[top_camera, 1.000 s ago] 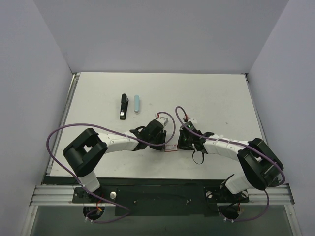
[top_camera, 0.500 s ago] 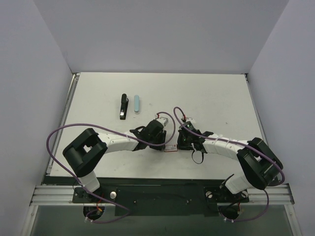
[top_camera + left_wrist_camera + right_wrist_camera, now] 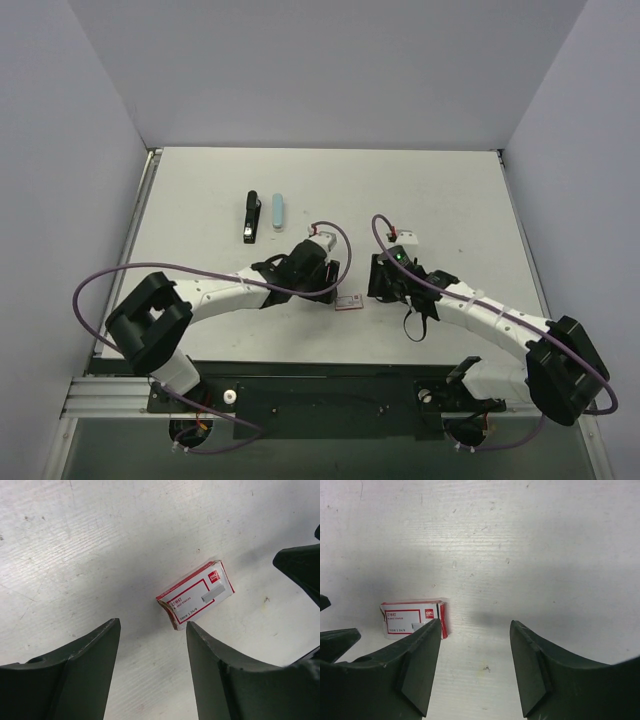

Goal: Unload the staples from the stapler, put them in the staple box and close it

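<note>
Red-white box [image 3: 195, 600] lies free on the table [image 3: 450, 200]; left gripper [image 3: 152, 627] and right gripper [image 3: 475, 625] have just spread their fingers, so the black stapler [image 3: 248, 217] seems next.

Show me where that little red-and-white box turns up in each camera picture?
Top external: the red-and-white box lies low in the middle of the picture.
Left wrist: the box sits right of centre, tilted.
Right wrist: the box sits left of centre, lying level.
Shared landmark: the scuffed white table under it.
</note>
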You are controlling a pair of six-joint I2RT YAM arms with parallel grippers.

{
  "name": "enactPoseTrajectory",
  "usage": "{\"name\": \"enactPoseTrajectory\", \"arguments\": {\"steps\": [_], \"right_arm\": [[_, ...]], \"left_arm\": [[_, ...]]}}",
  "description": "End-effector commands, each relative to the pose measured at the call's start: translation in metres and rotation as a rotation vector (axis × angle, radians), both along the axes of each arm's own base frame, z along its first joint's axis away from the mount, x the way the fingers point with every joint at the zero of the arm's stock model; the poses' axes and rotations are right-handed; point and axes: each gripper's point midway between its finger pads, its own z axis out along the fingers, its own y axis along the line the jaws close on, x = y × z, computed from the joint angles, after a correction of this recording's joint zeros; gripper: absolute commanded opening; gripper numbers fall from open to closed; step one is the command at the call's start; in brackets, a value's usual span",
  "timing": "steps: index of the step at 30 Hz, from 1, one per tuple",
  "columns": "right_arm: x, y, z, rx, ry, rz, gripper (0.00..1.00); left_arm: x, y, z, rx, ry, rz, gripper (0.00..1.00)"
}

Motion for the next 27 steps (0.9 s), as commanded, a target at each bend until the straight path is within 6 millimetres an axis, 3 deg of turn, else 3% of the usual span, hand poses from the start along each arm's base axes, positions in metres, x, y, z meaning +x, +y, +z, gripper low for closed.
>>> {"name": "enactPoseTrajectory", "arguments": {"steps": [1, 8, 12, 13, 16, 27], "right_arm": [[0.007, -0.019, 0.020, -0.078, -0.059, -0.034, 0.55], [0.011, -0.025, 0.046, -0.085, -0.122, -0.034, 0.80], [0.014, -0.029, 0.066, -0.077, -0.176, -0.044, 0.89], [0.015, -0.029, 0.074, -0.072, -0.194, -0.044, 0.89], [0.017, -0.035, 0.088, -0.091, -0.221, -0.056, 0.91], [0.028, -0.050, 0.148, -0.110, -0.341, -0.128, 0.94]], "left_arm": [[0.008, 0.004, 0.031, -0.021, -0.076, 0.024, 0.67], [0.011, 0.013, 0.062, -0.059, -0.147, 0.065, 0.79], [0.016, 0.021, 0.096, -0.080, -0.212, 0.091, 0.84], [0.017, 0.023, 0.102, -0.077, -0.225, 0.101, 0.89], [0.018, 0.031, 0.134, -0.112, -0.277, 0.123, 0.91], [0.015, 0.082, 0.206, -0.066, -0.444, 0.196, 0.93]]}}
